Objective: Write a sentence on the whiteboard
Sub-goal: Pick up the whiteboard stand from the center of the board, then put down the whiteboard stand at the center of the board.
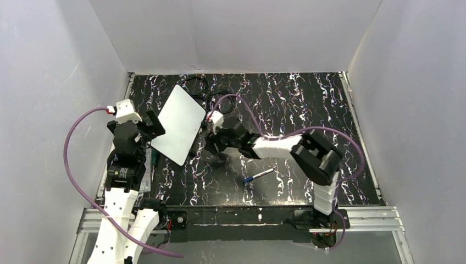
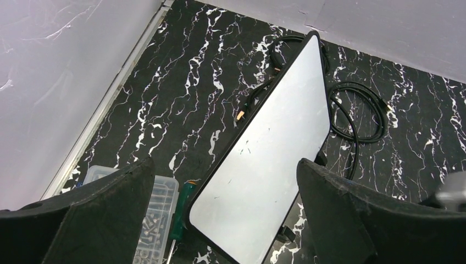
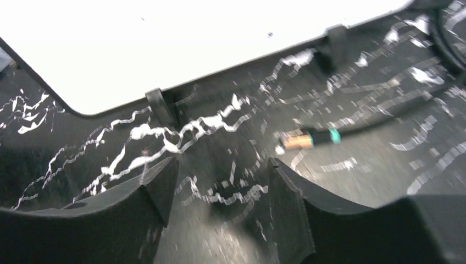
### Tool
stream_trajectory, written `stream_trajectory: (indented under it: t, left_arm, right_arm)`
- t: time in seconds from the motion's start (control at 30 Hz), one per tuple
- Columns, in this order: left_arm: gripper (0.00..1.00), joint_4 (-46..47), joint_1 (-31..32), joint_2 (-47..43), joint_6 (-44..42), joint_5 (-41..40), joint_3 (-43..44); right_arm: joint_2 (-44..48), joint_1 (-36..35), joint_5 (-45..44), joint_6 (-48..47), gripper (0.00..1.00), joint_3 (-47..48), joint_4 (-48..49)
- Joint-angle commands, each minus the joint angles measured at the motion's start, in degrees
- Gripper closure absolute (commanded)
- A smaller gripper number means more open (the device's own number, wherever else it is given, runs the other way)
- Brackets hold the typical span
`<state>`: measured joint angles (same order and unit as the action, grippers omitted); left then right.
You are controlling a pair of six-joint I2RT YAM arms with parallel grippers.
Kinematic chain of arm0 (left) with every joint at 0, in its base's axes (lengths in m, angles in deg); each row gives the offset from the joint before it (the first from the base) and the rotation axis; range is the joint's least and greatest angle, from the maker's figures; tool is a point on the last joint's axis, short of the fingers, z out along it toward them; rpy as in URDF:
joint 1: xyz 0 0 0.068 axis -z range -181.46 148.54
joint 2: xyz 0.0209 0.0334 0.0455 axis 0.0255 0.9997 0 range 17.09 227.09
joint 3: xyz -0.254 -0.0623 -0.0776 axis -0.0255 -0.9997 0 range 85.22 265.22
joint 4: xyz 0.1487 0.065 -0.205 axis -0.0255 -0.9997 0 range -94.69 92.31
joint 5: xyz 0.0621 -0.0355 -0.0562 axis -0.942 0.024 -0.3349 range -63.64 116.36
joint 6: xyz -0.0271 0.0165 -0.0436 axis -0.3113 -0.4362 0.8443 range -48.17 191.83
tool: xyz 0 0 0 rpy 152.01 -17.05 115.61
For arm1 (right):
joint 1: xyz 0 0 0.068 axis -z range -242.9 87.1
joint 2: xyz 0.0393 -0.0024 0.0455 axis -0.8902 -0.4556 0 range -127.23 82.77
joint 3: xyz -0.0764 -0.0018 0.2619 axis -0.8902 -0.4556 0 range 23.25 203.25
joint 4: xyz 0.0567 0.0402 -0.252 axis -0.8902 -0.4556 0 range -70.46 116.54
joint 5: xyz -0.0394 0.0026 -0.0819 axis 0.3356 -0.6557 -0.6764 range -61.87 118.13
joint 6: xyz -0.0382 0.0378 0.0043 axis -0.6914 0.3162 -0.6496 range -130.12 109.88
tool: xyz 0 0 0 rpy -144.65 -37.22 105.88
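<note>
Nearest to the arm bases, a thin pen with a blue end and a pale barrel (image 1: 258,176) lies on the black tabletop with white marble veins (image 1: 308,104), well apart from both grippers. At the table's left edge sits a clear plastic box of small metal parts (image 2: 159,212), with a green-handled screwdriver (image 2: 184,209) just beside it.

The left gripper (image 2: 225,163) has its fingers spread wide. Just ahead of it is the small white rectangular whiteboard with rounded corners and a thin dark edge (image 1: 178,124), turned cornerwise, left of the table's middle. Its face is plain white with a few tiny specks.

The right gripper (image 3: 221,165), also spread, is low over the table beside the board's right edge, where two small dark supports (image 3: 158,104) show under it. A gold-tipped cable plug with a teal ring (image 3: 308,138) lies near. Farther off, black cables (image 2: 360,110) coil behind the board.
</note>
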<state>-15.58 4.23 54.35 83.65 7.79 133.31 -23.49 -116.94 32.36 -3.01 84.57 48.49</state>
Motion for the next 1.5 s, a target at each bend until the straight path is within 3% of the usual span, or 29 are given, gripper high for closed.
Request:
stream_trajectory:
  t: [0.0,0.47,0.63,0.7,0.9,1.0,1.27,1.47]
  left_arm:
    - [0.01,1.4,-0.6,-0.5,0.4,-0.3,-0.2]
    - [0.01,1.4,-1.4,-0.3,0.6,0.3,-0.2]
    - [0.01,1.4,-1.5,-0.1,0.7,0.4,-0.2]
    - [0.01,1.3,-1.5,0.0,0.8,0.5,-0.1]
    - [0.01,1.2,-1.6,-0.1,0.8,0.2,-0.1]
    - [0.01,1.1,-1.6,-0.3,0.8,-0.3,-0.1]
    - [0.01,1.0,-1.7,-1.1,0.9,-0.5,-0.2]
    - [0.01,1.2,-1.6,-1.3,1.3,0.4,-0.4]
  right_arm:
    - [-7.6,-3.1,2.0,-3.6,0.34,8.9,4.0]
    - [-19.1,-7.9,-1.0,-10.2,0.38,17.7,2.3]
    - [-21.4,-8.6,-1.6,-11.4,0.44,19.5,2.2]
    - [-22.1,-8.8,-1.9,-11.6,0.50,20.2,2.1]
    - [-20.3,-9.3,-3.9,-10.0,0.82,17.0,4.9]
    - [-18.2,-9.9,-9.0,-7.5,0.99,12.8,7.1]
    - [-12.0,-12.9,-30.8,4.1,0.99,2.7,8.0]
    - [-7.9,-14.1,-39.2,14.1,0.99,-2.9,4.2]
